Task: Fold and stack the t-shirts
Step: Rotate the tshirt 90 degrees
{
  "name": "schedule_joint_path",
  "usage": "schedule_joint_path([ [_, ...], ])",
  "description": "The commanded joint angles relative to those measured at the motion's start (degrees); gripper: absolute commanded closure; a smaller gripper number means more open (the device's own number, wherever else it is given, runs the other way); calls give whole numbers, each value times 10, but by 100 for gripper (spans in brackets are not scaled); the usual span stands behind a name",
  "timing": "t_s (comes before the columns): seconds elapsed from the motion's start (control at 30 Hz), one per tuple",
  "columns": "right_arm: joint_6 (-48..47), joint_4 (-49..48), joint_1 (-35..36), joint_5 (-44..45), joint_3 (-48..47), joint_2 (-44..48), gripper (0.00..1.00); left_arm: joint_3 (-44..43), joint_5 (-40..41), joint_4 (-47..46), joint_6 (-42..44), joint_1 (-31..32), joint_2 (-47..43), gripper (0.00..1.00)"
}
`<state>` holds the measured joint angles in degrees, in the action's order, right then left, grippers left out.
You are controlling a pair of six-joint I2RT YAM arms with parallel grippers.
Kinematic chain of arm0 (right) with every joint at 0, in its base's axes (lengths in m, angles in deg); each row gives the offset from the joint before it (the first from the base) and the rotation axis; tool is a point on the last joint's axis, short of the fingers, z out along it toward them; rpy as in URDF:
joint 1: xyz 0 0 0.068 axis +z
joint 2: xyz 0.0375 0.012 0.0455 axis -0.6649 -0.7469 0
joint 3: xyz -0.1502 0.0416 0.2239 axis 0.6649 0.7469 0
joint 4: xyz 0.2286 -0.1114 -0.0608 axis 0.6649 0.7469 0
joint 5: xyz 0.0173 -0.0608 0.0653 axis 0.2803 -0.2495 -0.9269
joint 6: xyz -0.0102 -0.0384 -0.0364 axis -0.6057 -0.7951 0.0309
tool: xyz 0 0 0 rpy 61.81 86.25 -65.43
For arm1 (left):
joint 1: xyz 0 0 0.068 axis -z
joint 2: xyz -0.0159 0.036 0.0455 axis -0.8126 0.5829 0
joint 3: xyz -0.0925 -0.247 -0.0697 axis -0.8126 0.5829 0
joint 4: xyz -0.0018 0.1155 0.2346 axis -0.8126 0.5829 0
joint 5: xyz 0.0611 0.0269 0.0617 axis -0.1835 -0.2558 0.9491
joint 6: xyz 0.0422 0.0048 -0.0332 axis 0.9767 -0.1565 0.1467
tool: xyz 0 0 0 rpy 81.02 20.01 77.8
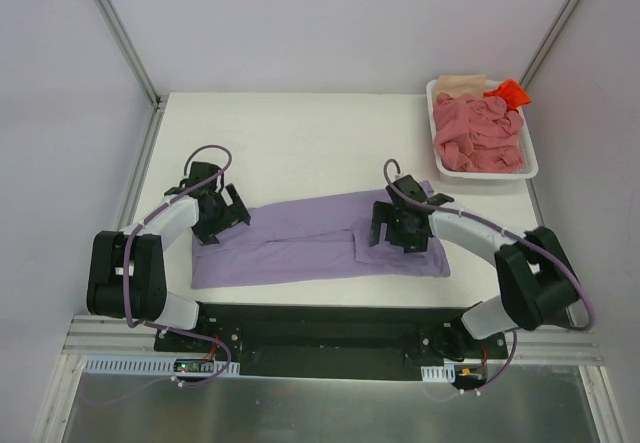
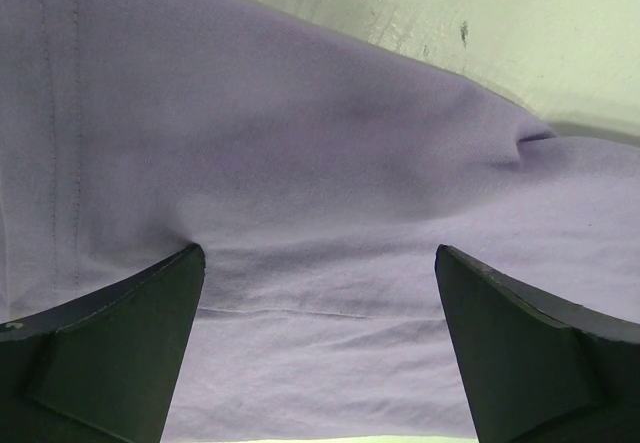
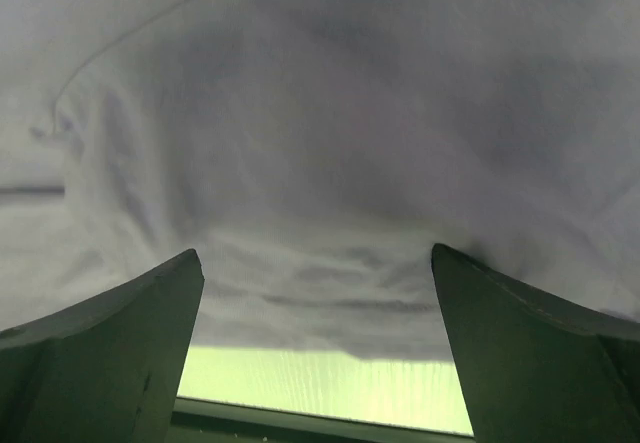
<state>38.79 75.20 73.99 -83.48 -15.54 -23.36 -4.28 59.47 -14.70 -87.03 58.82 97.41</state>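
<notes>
A lavender-purple t-shirt (image 1: pixel 310 240) lies on the table as a long folded strip. My left gripper (image 1: pixel 218 215) is open over its left end, with both fingertips (image 2: pixel 150 303) pressed onto the cloth (image 2: pixel 300 163). My right gripper (image 1: pixel 398 225) is open over its right end, fingers spread on the cloth (image 3: pixel 320 143) near its near edge. Salmon-pink t-shirts (image 1: pixel 480 135) fill a white basket (image 1: pixel 531 168), with a beige one (image 1: pixel 460 84) and an orange-red one (image 1: pixel 509 92) at its back.
The basket stands at the back right corner of the table. White walls and metal frame posts (image 1: pixel 120 33) enclose the table. A black base plate (image 1: pixel 320 325) runs along the near edge between the arm bases.
</notes>
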Motion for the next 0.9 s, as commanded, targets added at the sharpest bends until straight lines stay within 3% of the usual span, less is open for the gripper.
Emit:
schedule_joint_path([
  [0.0, -23, -44, -28, -49, -75, -97, 0, 19, -14, -6, -10, -1, 3, 1],
  [0.1, -40, -41, -80, -74, -168, -204, 0, 33, -42, -7, -22, 3, -7, 1],
  [0.17, -59, -22, -103, -152, -268, -290, 1, 54, -71, -6, -30, 8, -28, 1],
  [0.23, -77, 21, -103, -170, -385, -373, 1, 85, -122, -4, -56, 37, -55, 1],
  [0.37, -119, 133, -97, -190, -704, -553, 0, 107, -111, -16, -177, 197, -95, 1],
  [0.5, -165, 138, -100, -195, -987, -677, 0, 45, -89, -41, -217, 344, -93, 1],
  [0.57, -184, 84, -101, -182, -998, -669, 0, 11, -69, -39, -213, 385, -100, 1],
  [0.7, -224, -24, -96, -190, -875, -553, 0, 7, -56, -32, -210, 412, -137, 1],
  [0.87, -286, 95, -66, -141, -850, -470, 1, 34, -14, -26, -194, 416, -197, 1],
])
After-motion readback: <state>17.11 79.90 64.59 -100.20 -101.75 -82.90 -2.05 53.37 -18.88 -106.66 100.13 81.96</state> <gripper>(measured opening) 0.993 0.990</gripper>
